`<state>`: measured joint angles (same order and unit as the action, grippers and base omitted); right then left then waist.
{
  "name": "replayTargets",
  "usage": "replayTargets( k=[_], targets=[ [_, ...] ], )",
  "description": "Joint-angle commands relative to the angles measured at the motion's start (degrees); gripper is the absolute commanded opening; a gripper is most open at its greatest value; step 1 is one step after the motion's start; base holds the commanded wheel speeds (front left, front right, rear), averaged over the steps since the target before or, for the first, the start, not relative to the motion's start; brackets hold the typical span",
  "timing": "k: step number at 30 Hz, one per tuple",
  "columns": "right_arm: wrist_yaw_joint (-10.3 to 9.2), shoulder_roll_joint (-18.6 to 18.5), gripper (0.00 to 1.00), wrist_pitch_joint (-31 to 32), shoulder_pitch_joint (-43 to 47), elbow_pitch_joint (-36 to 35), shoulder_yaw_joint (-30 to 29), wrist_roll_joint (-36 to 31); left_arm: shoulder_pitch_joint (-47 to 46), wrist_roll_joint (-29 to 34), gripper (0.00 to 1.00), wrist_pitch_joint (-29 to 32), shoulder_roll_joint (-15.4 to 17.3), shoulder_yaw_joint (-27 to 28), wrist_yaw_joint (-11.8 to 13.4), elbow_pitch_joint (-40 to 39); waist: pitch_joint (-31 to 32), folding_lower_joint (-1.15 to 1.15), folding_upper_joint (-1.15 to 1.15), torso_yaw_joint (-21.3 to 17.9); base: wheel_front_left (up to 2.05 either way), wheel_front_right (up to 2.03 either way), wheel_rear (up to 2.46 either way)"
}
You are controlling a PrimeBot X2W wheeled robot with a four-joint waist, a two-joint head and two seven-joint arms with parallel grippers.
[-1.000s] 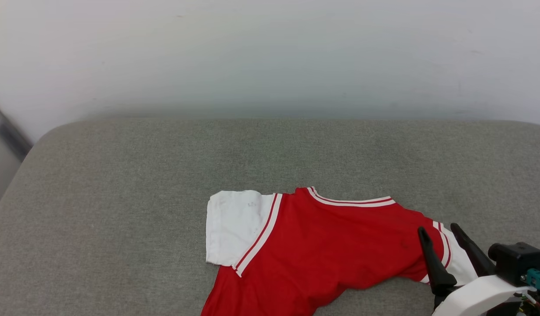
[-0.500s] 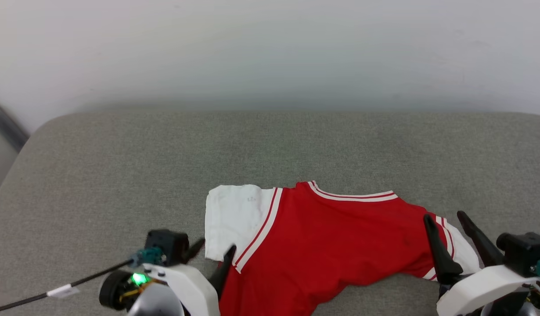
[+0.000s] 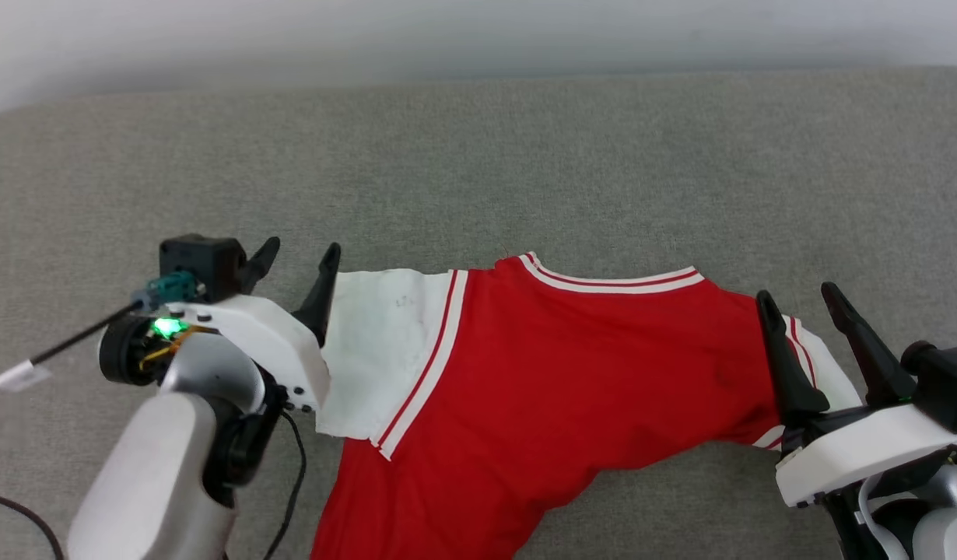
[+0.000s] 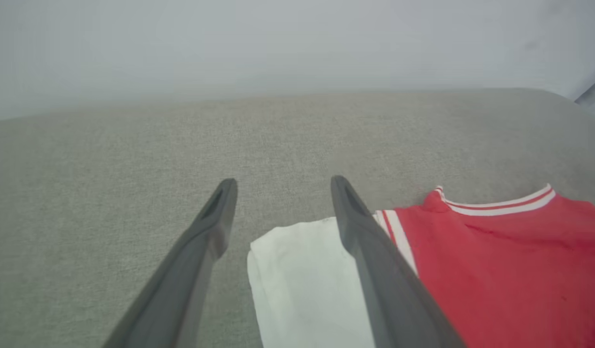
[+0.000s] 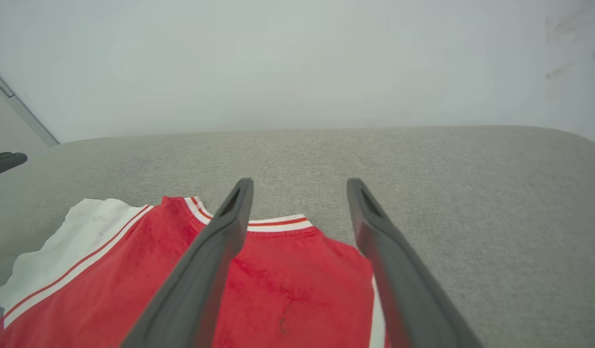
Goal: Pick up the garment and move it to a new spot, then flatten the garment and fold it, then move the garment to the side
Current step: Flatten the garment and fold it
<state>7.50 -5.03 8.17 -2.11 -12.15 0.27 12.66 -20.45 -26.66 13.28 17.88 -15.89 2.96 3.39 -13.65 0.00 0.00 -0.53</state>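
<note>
Flattening step in hand. Garment [image 3: 556, 404] partly spread. Left hand [image 3: 303, 245] open astride white sleeve edge; right hand [image 3: 795, 292] open astride other sleeve. Next: grip both, pull taut.

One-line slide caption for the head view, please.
Red jersey T-shirt with white sleeves lies on grey fabric surface; open left gripper at one sleeve, open right gripper at the other.

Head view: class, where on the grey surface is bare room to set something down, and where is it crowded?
Free: the broad band of grey surface between the wall and the collar of the garment. Crowded: the near strip, where the garment spreads between the open left gripper and the open right gripper, one at each sleeve.
</note>
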Motion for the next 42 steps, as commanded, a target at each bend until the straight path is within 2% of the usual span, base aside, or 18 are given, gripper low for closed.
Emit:
replayTargets(
  k=[1, 8, 12, 16, 17, 18, 19, 20, 24, 27, 28, 34, 38, 42],
  targets=[
    [-0.02, 0.2, 1.00, -0.2, -1.0, 0.4, 0.0, 0.4, -2.5, -1.3, 1.00, 1.8, 1.1, 0.7, -1.3, 2.8, -3.3, 0.00, 0.00, -2.1, 0.00, 0.00, 0.00],
    [-0.02, 0.6, 1.00, -1.3, -2.9, 1.8, 0.7, 1.0, -7.9, -6.3, 1.00, 14.4, 6.0, 0.1, -6.7, 11.7, -5.6, 0.00, 0.00, -4.5, 0.00, 0.00, 0.00],
    [-0.02, 0.8, 1.00, -2.0, -3.4, 2.7, 0.8, 1.2, -9.2, -8.2, 1.00, 21.9, 8.3, -1.5, -8.1, 14.2, -6.4, 0.00, 0.00, -5.3, 0.00, 0.00, 0.00],
    [-0.02, 0.9, 1.00, -2.8, -4.1, 3.4, 1.0, 1.3, -8.4, -10.2, 1.00, 29.2, 8.8, -3.7, -8.8, 17.5, -7.0, 0.00, 0.00, -5.9, 0.00, 0.00, 0.00],
    [-0.02, 1.0, 1.00, -3.0, -4.1, 3.6, 1.1, 1.2, -8.0, -11.0, 0.76, 30.8, 8.5, -4.3, -9.0, 18.4, -7.0, 0.00, 0.00, -6.0, 0.00, 0.00, 0.00],
    [-0.02, 1.0, 1.00, -3.2, -4.1, 3.8, 1.2, 1.2, -7.5, -11.5, 0.33, 32.2, 8.2, -4.9, -9.0, 19.2, -7.0, 0.00, 0.00, -6.0, 0.00, 0.00, 0.00],
    [-0.02, 1.0, 1.00, -3.2, -4.3, 4.0, 1.2, 1.2, -7.1, -11.9, 0.07, 32.5, 7.6, -5.2, -9.1, 19.7, -6.8, 0.00, 0.00, -6.2, 0.00, 0.00, 0.00],
    [-0.02, 1.0, 1.00, -3.3, -4.4, 4.1, 1.1, 1.2, -7.0, -12.0, 0.00, 31.9, 7.1, -5.2, -9.0, 20.0, -6.6, 0.00, 0.00, -6.2, 0.00, 0.00, 0.00],
    [-0.02, 1.1, 1.00, -3.5, -4.3, 4.7, 0.6, 1.4, -6.9, -10.5, 0.00, 27.3, 5.9, -5.3, -8.6, 20.6, -5.6, 0.00, 0.00, -5.9, 0.00, 0.00, 0.00],
    [-0.02, 0.9, 1.00, -2.8, -3.8, 5.7, -0.5, 2.1, -7.7, -8.7, 0.00, 21.6, 5.2, -4.6, -7.3, 20.5, -4.3, 0.00, 0.00, -5.1, 0.00, 0.00, 0.00],
    [-0.02, 0.9, 1.00, -2.8, -3.8, 5.7, -0.5, 2.1, -7.7, -8.7, 0.00, 21.6, 5.2, -4.6, -7.3, 20.5, -4.3, 0.00, 0.00, -5.1, 0.00, 0.00, 0.00],
    [-0.02, 0.5, 1.00, -0.7, -2.3, 7.3, -3.4, 3.7, -8.1, -6.3, 0.00, 11.3, 4.1, -3.3, -5.7, 18.8, -1.9, 0.00, 0.00, -3.0, 0.00, 0.00, 0.00],
    [-0.02, -0.8, 1.00, 3.4, -2.0, 9.0, -6.8, 6.4, -7.1, -5.3, 0.00, 6.2, 3.6, -2.5, -4.4, 15.5, -0.4, 0.00, 0.00, -1.6, 0.00, 0.00, 0.00],
    [-0.02, -3.4, 1.00, 11.5, -2.2, 11.2, -10.9, 9.3, -5.6, -4.6, 0.00, 3.5, 3.6, -2.0, -3.1, 10.7, 0.8, 0.00, 0.00, -0.6, 0.00, 0.00, 0.00]
  ],
)
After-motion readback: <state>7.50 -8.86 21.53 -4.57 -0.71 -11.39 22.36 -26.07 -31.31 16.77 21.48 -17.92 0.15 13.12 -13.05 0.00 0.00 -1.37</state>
